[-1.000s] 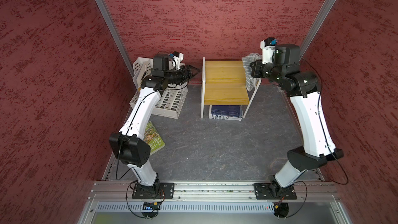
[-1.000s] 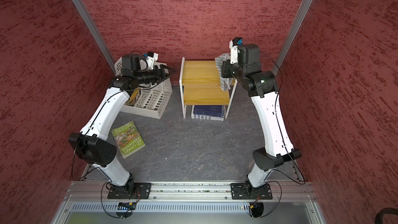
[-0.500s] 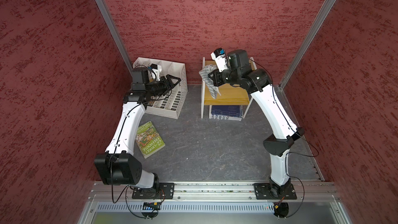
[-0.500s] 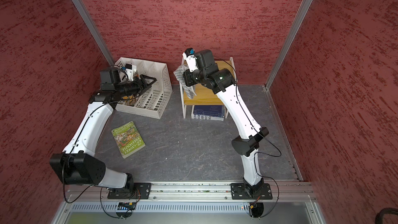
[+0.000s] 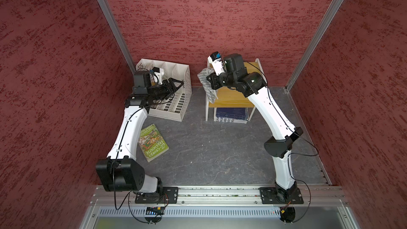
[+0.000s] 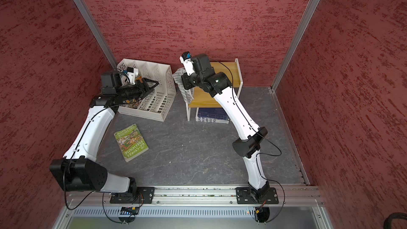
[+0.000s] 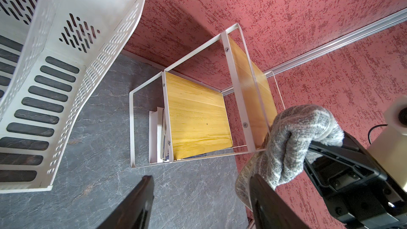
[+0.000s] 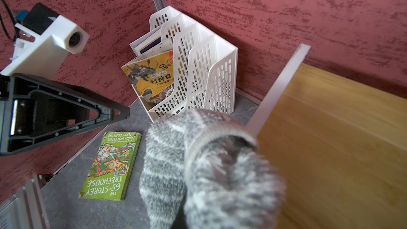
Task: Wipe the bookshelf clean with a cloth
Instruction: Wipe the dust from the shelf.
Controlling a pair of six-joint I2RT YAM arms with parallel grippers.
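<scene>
Red textured walls enclose a grey stone-look tabletop; the bookshelf stands at the back wall, and in both top views the right arm covers most of its upper board. The right gripper is clenched on the cloth, its fingertips buried in the folds; the grey striped cloth is bunched against the shelf's side panel nearer the left arm and hangs down past the end of the lower board; in the right wrist view it is blurred and hides the gripper entirely. The left gripper hovers released and empty beside the white file organizer, its fingers cut off by the frame edge in the left wrist view; a green-covered book lies flat on the tabletop; dark blue books lie half hidden under the lower board.
</scene>
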